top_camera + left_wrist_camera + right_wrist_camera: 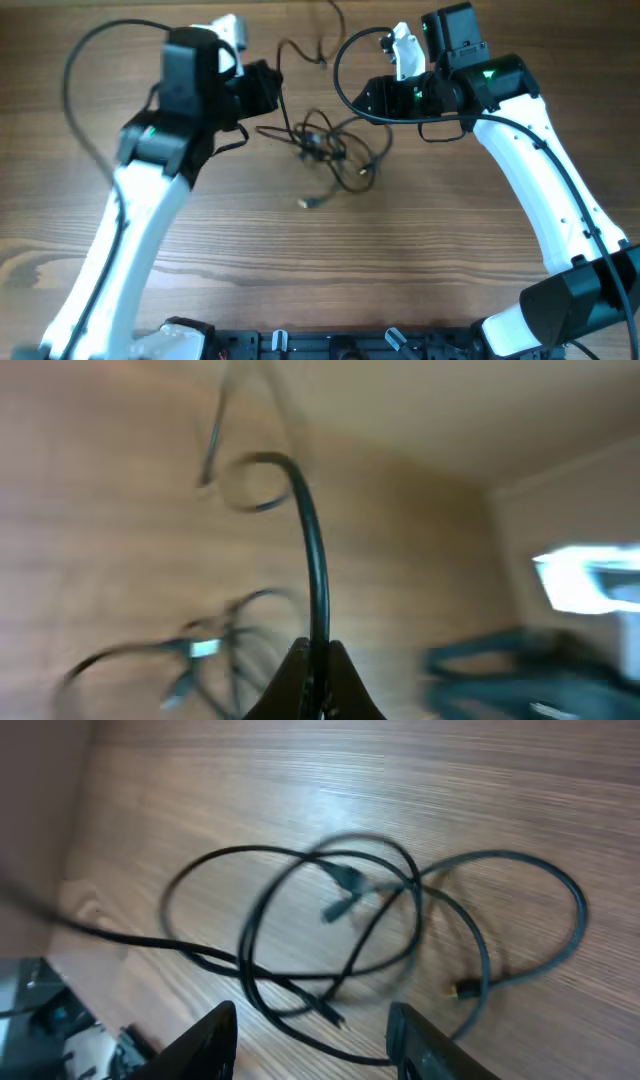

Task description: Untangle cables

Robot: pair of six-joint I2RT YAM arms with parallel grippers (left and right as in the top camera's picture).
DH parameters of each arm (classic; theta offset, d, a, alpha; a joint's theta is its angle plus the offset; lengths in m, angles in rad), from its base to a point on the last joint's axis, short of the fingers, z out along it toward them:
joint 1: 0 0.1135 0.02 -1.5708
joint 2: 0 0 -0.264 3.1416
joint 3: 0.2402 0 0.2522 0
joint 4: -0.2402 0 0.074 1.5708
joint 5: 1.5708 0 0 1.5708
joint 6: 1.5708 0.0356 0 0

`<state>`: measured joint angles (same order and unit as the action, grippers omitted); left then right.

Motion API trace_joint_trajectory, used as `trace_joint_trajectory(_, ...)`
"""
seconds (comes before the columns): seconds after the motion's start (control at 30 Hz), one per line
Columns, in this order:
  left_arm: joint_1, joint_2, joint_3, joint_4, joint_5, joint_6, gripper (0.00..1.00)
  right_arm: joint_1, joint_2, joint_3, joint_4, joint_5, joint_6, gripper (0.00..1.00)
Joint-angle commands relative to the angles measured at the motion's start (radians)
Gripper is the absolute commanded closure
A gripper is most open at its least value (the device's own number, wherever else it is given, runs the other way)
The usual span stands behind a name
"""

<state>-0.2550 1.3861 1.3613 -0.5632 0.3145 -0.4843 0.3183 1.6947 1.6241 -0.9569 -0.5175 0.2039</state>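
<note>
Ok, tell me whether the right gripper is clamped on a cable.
No: the right gripper is open, fingers apart, and the left one holds a cable up off the table.

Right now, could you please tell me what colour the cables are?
Black; the cables show best from the right wrist.

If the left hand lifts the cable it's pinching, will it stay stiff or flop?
Probably floppy: the cables lie in loose crossing loops and the strand in the left hand bends over. Likely light, being thin. It may drag the tangle along, since strands overlap mid-pile.
</note>
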Motion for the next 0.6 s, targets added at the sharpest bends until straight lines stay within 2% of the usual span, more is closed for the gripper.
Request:
trace_joint_trajectory(0.0, 0.000, -0.107, 0.013, 0.042, 0.045, -0.100, 0.96, 0.011, 0.001, 0.017, 0.002, -0.100, -0.066, 0.50)
trace_joint_trajectory(0.17, 0.000, -0.156, 0.013, 0.162, 0.045, -0.327, 0.96, 0.014, 0.001, 0.017, 0.010, -0.300, -0.231, 0.50)
trace_joint_trajectory(0.27, 0.000, -0.156, 0.013, 0.201, 0.044, -0.415, 0.96, 0.033, 0.001, 0.017, 0.008, -0.290, -0.284, 0.49)
trace_joint_trajectory(0.37, 0.003, -0.156, 0.013, 0.212, 0.044, -0.467, 0.96, 0.076, 0.002, 0.004, 0.002, -0.144, -0.305, 0.48)
trace_joint_trajectory(0.47, 0.006, -0.156, 0.013, 0.222, 0.039, -0.547, 0.96, 0.092, 0.003, 0.004, 0.018, -0.114, -0.224, 0.45)
trace_joint_trajectory(0.57, 0.006, -0.156, 0.013, 0.242, 0.039, -0.618, 0.96, 0.095, 0.005, 0.003, 0.039, 0.014, 0.031, 0.44)
